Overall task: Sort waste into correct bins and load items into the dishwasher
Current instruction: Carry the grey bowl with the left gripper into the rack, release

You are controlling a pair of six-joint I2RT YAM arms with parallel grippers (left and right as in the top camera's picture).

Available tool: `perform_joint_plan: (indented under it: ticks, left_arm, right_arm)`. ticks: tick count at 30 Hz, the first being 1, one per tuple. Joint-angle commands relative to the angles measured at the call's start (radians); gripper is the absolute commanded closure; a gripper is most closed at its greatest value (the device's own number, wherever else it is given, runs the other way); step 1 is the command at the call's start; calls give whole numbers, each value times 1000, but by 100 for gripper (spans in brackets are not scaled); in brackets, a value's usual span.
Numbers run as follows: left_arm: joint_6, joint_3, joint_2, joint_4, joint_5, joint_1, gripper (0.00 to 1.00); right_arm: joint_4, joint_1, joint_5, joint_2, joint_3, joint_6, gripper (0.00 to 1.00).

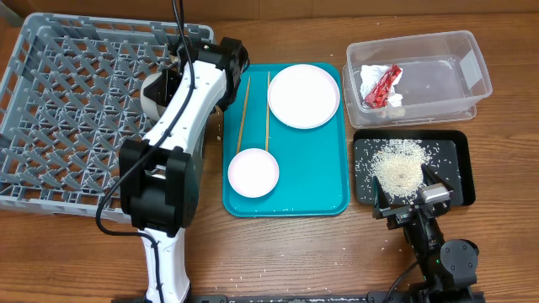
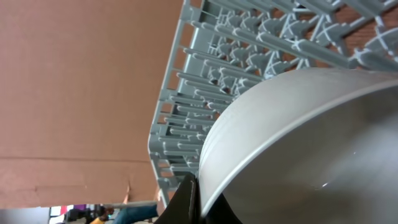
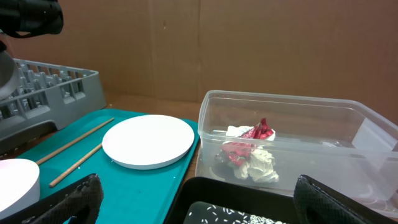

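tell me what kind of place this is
Probably a robot lab bench staged as a dish-clearing station rather than a real kitchen: a bare wooden table against a cardboard wall, with a dish rack and a tray set out.

The white-and-black left arm (image 1: 177,126) is stretching forward from the near edge, bending at the elbow, with the left gripper (image 2: 196,196) pinching the rim of a pale rounded bowl (image 2: 298,143). The short black right arm (image 1: 429,240) is sitting low, the right gripper (image 3: 205,208) holding its fingers (image 3: 348,199) spread wide.
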Motion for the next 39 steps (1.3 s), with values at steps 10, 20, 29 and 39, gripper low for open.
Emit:
perform_joint_plan:
  ticks: [10, 20, 29, 39]
  left_arm:
    - [4, -4, 11, -9, -90, 21, 96]
    - [1, -23, 18, -9, -68, 54, 96]
    - [1, -66, 18, 3, 4, 40, 96]
    - [-42, -63, 9, -63, 121, -21, 58]
  right_arm:
    - [5, 6, 2, -12, -11, -1, 0]
    - [5, 6, 2, -12, -11, -1, 0]
    - [5, 6, 2, -12, -11, -1, 0]
    - [5, 6, 2, -12, -11, -1, 0]
